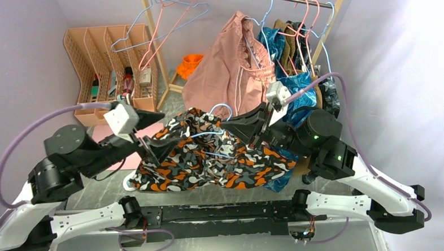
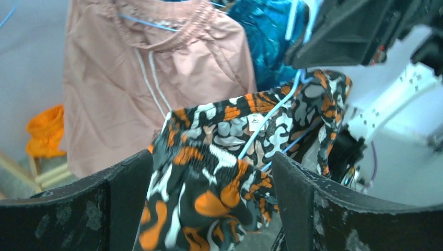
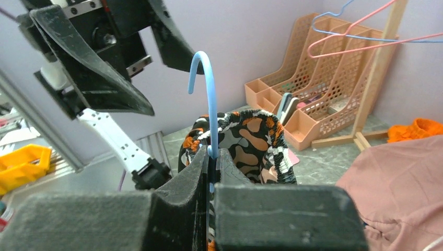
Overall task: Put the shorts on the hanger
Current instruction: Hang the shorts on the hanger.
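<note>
The camouflage-print shorts (image 1: 210,157) hang draped in mid-table, with the light-blue hanger (image 1: 222,109) threaded into the waistband. My right gripper (image 1: 239,129) is shut on the hanger's neck; in the right wrist view the hook (image 3: 208,89) rises above my gripper (image 3: 211,157), and the shorts' waistband (image 3: 256,138) sits just beyond. My left gripper (image 1: 150,145) is at the shorts' left side. In the left wrist view it (image 2: 211,162) is open wide, with the shorts (image 2: 209,183) bunched between the fingers (image 2: 123,198) but not clamped. The hanger's arm (image 2: 271,115) runs through the fabric.
A clothes rail at the back carries a dusty-pink garment (image 1: 228,68), a blue leaf-print garment (image 1: 300,88) and pink hangers (image 1: 170,26). A tan file organiser (image 1: 109,57) stands at back left. An orange cloth (image 1: 191,63) lies behind, and a pink mat (image 1: 115,134) lies under the left arm.
</note>
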You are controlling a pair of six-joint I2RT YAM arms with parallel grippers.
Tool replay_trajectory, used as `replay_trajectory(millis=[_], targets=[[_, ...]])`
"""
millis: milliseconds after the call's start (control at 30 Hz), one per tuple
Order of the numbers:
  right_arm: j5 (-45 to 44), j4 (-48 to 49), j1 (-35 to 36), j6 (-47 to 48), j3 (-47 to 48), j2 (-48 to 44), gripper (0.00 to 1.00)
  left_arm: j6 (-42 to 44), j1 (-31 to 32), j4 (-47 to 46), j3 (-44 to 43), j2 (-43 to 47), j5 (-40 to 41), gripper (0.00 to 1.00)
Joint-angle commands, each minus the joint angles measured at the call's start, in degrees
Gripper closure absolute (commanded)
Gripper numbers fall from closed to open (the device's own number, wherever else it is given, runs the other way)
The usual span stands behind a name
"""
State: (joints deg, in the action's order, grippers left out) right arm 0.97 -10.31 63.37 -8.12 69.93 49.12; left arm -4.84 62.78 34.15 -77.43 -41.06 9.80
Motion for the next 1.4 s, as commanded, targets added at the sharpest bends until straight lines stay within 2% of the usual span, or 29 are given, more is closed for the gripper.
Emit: replay_trajectory(millis=[0, 200, 533, 633, 767, 867, 967, 1000, 1167, 1200, 1300, 1367], targets=[[6.9, -2.7, -0.3, 2.4, 3.0, -0.8, 1.0, 13.5, -0.1, 0.2, -3.1, -5.0, -15.3, 0.12], [7.6, -3.8, -0.2, 2.9, 2.9, -1.2, 1.0, 16.2, -0.1, 3.9, -6.7, -11.5, -26.3, 0.12], [8.3, -1.5, -0.2, 3.2, 1.4, -1.3, 1.0, 14.9, -0.1, 1.7, -6.3, -16.2, -31.3, 0.27], [9.0, -0.8, -0.3, 3.2, 1.4, -1.1, 1.0, 14.9, -0.1, 1.2, -6.5, -17.1, -30.6, 0.36], [9.9, -0.6, -0.3, 3.1, 1.5, -0.6, 1.0, 15.0, -0.1, 0.8, -5.9, -17.9, -28.5, 0.56], [10.6, -0.2, -0.2, 2.8, 1.3, -0.5, 1.0, 14.6, -0.1, -0.4, -4.2, -17.6, -26.4, 0.65], [11.1, -0.2, -0.2, 2.4, 1.3, -0.1, 1.0, 14.1, -0.1, -2.2, -2.8, -16.8, -24.3, 0.88], [11.3, -0.2, -0.2, 2.4, 1.3, 0.0, 1.0, 13.7, -0.1, -2.8, -2.5, -16.3, -23.6, 0.92], [9.7, -1.7, -0.3, 1.7, 2.6, 1.1, 1.0, 11.1, -0.1, -5.4, -1.1, -13.0, -16.8, 0.93], [9.2, -2.5, -0.2, 1.6, 3.2, 1.5, 0.94, 10.4, -0.1, -5.9, -0.7, -12.1, -14.8, 0.93], [6.5, -4.6, -0.2, 1.0, 4.6, 2.6, 0.57, 9.2, -0.1, -6.8, 0.5, -9.5, -9.8, 0.93], [3.4, -6.5, -0.2, 0.5, 6.0, 3.3, 0.46, 8.6, -0.1, -6.0, 0.4, -8.3, -6.2, 0.93]])
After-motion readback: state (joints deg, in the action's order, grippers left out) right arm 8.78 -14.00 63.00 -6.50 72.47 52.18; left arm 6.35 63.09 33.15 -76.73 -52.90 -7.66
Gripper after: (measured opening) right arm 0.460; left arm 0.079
